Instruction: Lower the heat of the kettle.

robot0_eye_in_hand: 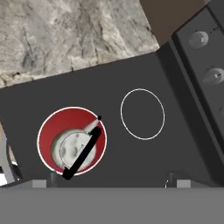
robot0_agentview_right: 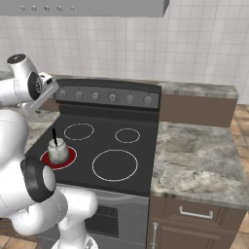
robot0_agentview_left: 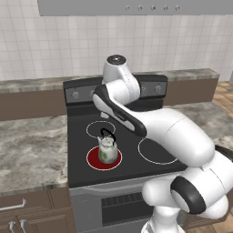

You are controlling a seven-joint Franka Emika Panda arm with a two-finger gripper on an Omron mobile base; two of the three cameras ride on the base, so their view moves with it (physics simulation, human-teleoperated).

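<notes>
The small silvery-grey kettle (robot0_agentview_left: 107, 150) (robot0_agentview_right: 57, 150) (robot0_eye_in_hand: 72, 149) with a black arched handle stands on the stove's front-left burner (robot0_agentview_left: 93, 160) (robot0_eye_in_hand: 47, 127), which glows red. My gripper (robot0_eye_in_hand: 113, 179) hangs above the stovetop, open and holding nothing. Its two fingertips (robot0_eye_in_hand: 54, 177) stand wide apart at the bottom of the hand view, and the kettle lies below, by the left tip. In the right base view my hand (robot0_agentview_right: 43, 95) hovers high over the stove's left side, close to the control panel (robot0_agentview_right: 109, 96). Two round knobs (robot0_eye_in_hand: 197, 39) of that panel show in the hand view.
The black stove (robot0_agentview_left: 132, 166) has three unlit burners, one beside the kettle (robot0_eye_in_hand: 142, 114). A row of knobs (robot0_agentview_right: 112, 97) runs along the back panel. Marble counters (robot0_agentview_left: 27, 150) (robot0_agentview_right: 194, 155) flank the stove. A range hood (robot0_agentview_left: 127, 7) hangs overhead.
</notes>
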